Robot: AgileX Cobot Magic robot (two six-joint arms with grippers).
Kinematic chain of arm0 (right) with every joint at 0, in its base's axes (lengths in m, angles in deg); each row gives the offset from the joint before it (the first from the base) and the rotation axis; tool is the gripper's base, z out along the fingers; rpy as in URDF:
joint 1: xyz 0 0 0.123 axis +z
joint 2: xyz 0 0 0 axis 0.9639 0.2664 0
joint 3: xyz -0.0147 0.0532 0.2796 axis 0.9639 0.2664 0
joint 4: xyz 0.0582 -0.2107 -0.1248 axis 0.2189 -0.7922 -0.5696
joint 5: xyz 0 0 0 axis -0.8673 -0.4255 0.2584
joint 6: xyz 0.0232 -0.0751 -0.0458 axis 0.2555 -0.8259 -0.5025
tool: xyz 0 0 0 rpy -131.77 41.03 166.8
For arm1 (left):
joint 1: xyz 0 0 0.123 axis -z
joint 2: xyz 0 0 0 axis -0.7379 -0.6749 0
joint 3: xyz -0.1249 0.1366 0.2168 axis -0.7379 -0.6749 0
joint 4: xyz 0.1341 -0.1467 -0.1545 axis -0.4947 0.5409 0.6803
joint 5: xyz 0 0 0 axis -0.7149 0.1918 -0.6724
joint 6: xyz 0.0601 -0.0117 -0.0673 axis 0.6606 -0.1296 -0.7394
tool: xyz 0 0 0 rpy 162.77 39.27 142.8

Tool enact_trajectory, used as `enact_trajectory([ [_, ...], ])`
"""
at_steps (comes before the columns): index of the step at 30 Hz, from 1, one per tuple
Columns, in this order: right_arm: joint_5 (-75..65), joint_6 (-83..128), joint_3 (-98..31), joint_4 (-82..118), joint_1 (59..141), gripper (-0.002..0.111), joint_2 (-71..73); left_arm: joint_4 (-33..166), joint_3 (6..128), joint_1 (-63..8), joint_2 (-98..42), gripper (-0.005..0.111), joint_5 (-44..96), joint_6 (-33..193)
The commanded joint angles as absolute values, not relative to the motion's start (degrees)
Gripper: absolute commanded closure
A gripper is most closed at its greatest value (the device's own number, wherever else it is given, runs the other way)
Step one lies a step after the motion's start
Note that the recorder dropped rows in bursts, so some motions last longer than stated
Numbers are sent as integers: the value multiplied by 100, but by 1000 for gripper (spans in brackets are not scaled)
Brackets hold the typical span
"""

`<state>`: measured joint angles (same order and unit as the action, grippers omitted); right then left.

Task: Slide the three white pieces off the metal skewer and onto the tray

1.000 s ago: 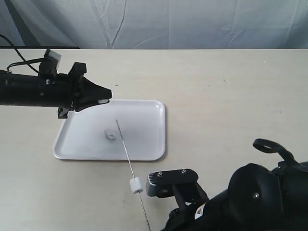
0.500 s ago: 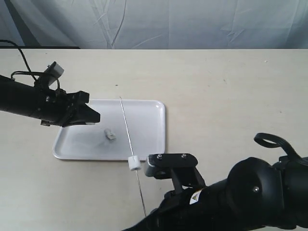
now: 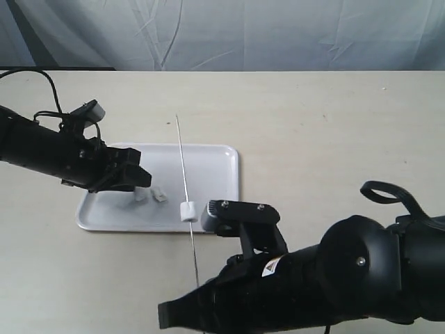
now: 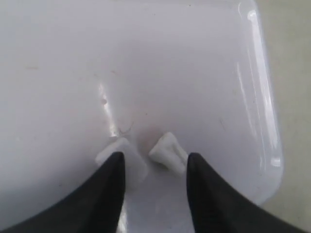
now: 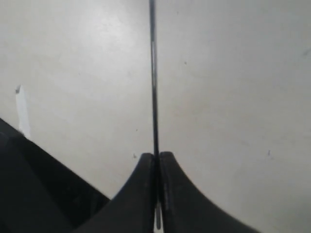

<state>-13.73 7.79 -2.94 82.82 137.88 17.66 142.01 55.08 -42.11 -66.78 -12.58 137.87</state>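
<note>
The metal skewer point(image 3: 182, 163) slants across the tray point(image 3: 221, 174), with one white piece point(image 3: 188, 211) threaded on it at the tray's rim nearest the right arm. Two loose white pieces point(image 4: 167, 151) lie side by side in the tray. The right gripper point(image 5: 156, 159) is clamped on the skewer. The left gripper point(image 4: 154, 156) hangs just over the loose pieces, its fingers spread.

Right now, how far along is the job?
Done: one piece and a second lie on the tray. In hand: the right gripper is shut on the skewer, third piece on it; the left gripper is open above the tray. Left: slide that third piece off.
</note>
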Motion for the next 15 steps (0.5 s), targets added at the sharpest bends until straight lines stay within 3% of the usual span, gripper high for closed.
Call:
enact_trajectory([
  [1, -532, 965, -329, 8412, 13784, 109, 1753, 14382, 5527, -4245, -6619, 65, -1948, 13741],
  [7, 507, 991, -329, 8935, 13784, 109, 1799, 14864, 5527, -4268, -6486, 65, -3496, 13815],
  [15, 368, 1033, -329, 8985, 13784, 109, 2096, 15085, 5527, -4185, -6422, 65, -4411, 13804],
])
